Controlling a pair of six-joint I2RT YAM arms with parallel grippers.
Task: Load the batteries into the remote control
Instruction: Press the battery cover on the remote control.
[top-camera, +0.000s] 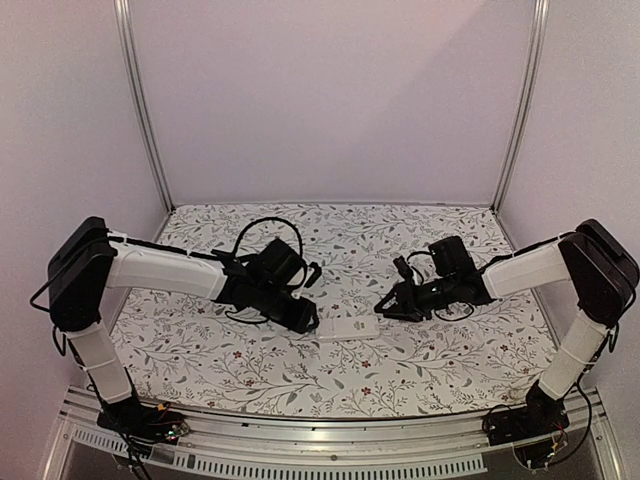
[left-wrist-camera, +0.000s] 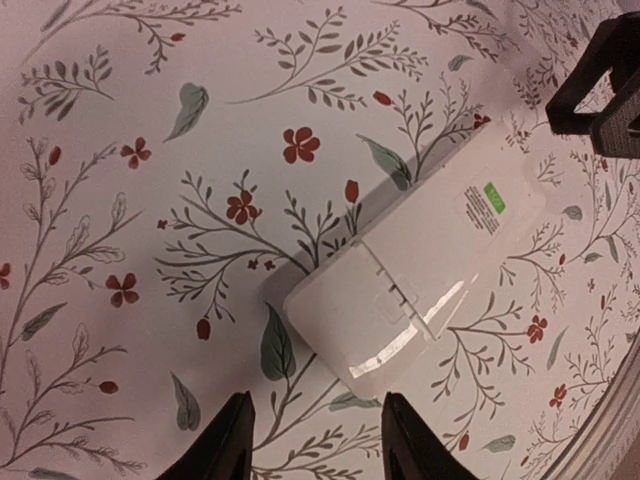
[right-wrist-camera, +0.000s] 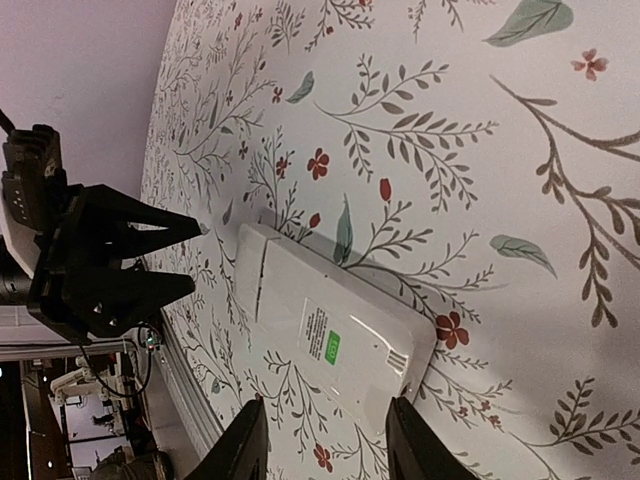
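remote control (top-camera: 349, 328) is lying back-up on the floral surface (top-camera: 200, 360), midway between left and right edges, somewhat nearer the near edge | left pincer (top-camera: 308, 322) is hanging released, empty, just beside its left end | right pincer (top-camera: 385, 307) is hanging released, empty, just beside its right end | green label (left-wrist-camera: 493, 197) is facing up

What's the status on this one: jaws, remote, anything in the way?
Both sets of jaws open, empty, one at each end of the remote. Remote face down on the table, battery cover looks closed. No batteries in view. Nothing blocking the remote.
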